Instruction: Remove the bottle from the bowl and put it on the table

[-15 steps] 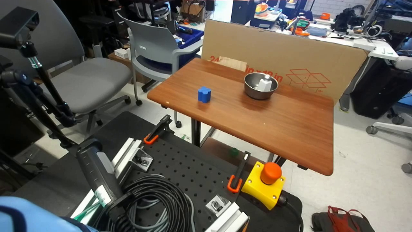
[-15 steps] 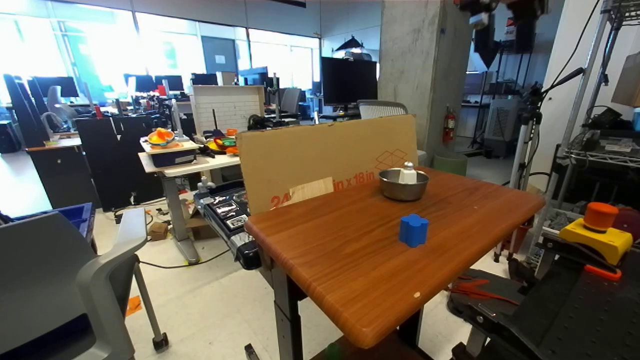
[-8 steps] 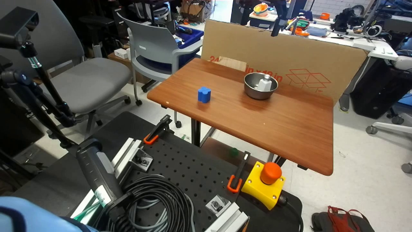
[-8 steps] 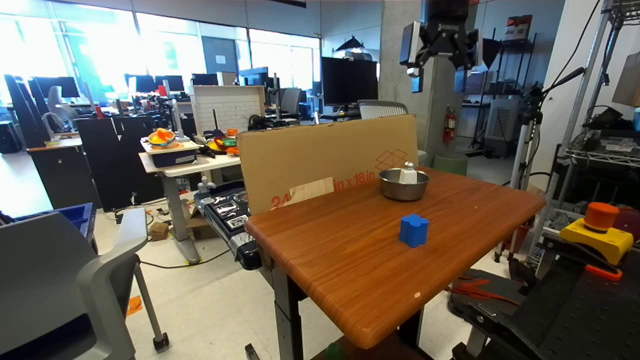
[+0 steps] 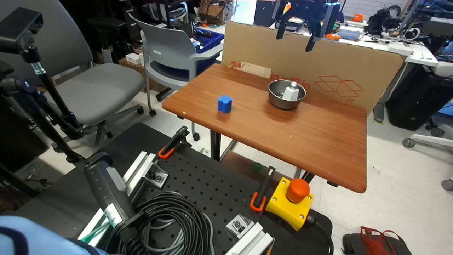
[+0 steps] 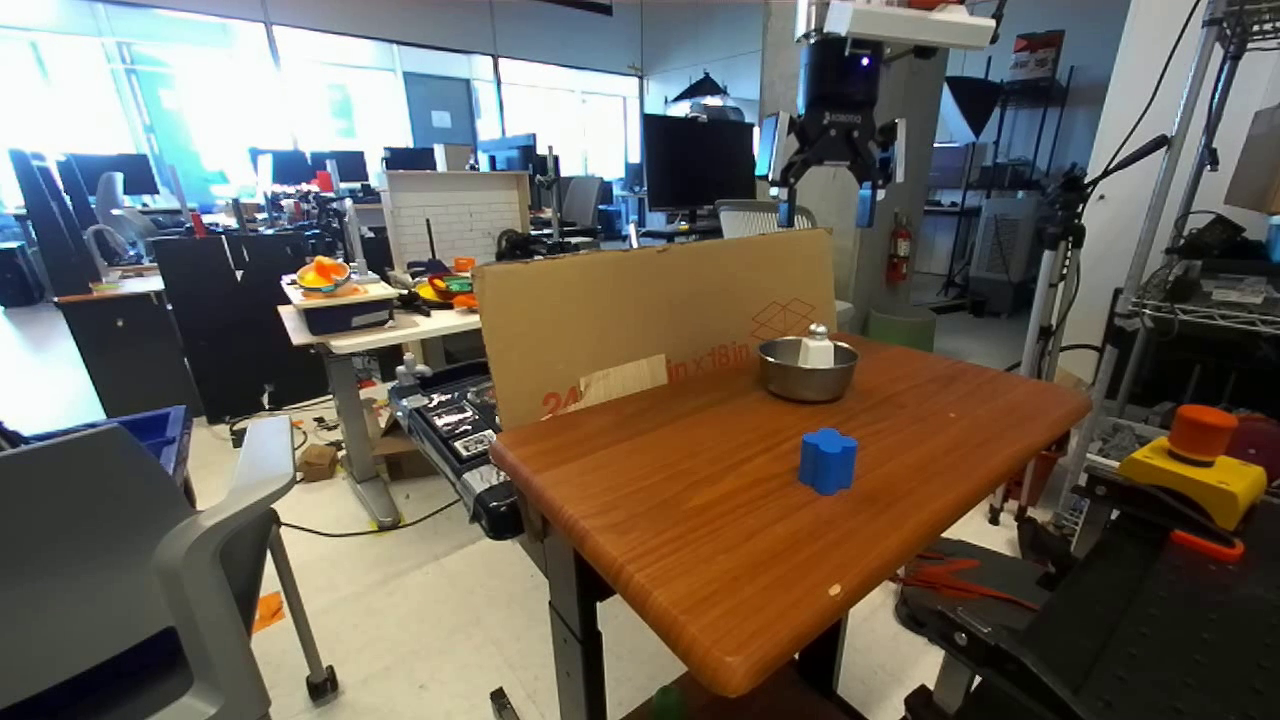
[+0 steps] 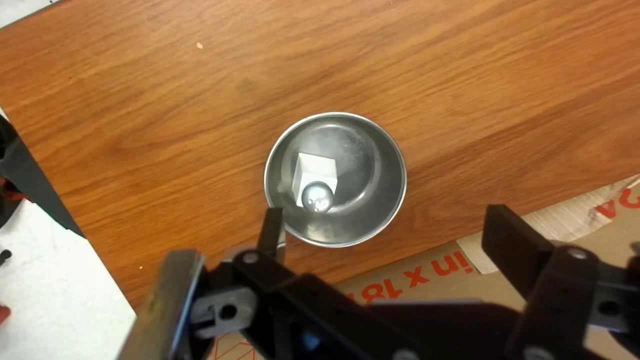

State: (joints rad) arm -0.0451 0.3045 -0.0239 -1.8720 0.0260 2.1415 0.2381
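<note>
Wrist view: the bottle (image 7: 314,171) stands inside the bowl (image 7: 390,175) on the table (image 7: 150,90), apparently upright, off centre toward nine o'clock; whether it touches the bowl's side cannot be determined. The gripper (image 6: 826,207) is at twelve o'clock from the bowl in both exterior views, well above it, fingers (image 7: 507,245) spread wide and holding nothing. Removal has not begun; the step in hand is judged to be the approach from above. Principal hazard: the finger gap looks only slightly narrower than the bowl's mouth, so with the bottle off centre, an uncorrected descent could set one finger on the rim near eight o'clock and tip or slide the bowl. Second: a hold on the shiny round top alone would likely slip and drop the bottle back in; the flat white sides should grip better. Third: too low a lift may snag the bottle's base on the rim and drag the bowl along. Fourth: the cardboard (image 7: 435,285), at five o'clock from the bowl in the wrist view, could be brushed if the gripper strays that way. Fifth: the blue block (image 6: 828,461), at six o'clock from the bowl in an exterior view, could be knocked by a set-down beside it.
</note>
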